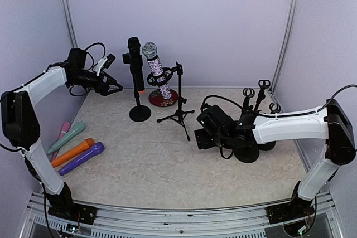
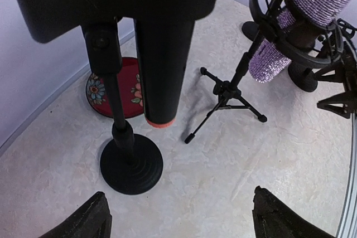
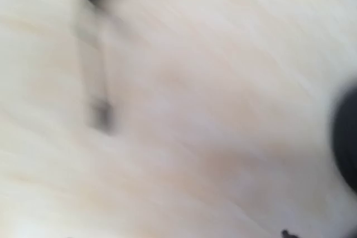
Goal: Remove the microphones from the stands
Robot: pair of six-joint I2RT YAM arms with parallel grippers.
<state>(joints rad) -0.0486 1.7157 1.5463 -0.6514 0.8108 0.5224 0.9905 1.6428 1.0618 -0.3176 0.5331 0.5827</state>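
Microphone (image 1: pixel 134 62), black with an orange bottom end, sits upright in the clip of its round-based stand (image 1: pixel 140 113) at about 11 o'clock on the table (image 1: pixel 167 160) in the top view. The left end effector (image 1: pixel 116 87) hangs at its 9 o'clock, apart from it. A sparkly microphone (image 1: pixel 158 73) and a tripod stand (image 1: pixel 179 107) lie toward 3 o'clock. Loose microphones (image 1: pixel 72 151) lie at the table's 8 o'clock. The right end effector (image 1: pixel 201 135) is at 4 o'clock.

In the left wrist view, the fingertips (image 2: pixel 83 218) are spread wide with nothing between them. The microphone is at 12 o'clock.

The right wrist view is blurred, so I cannot tell that end effector's state.
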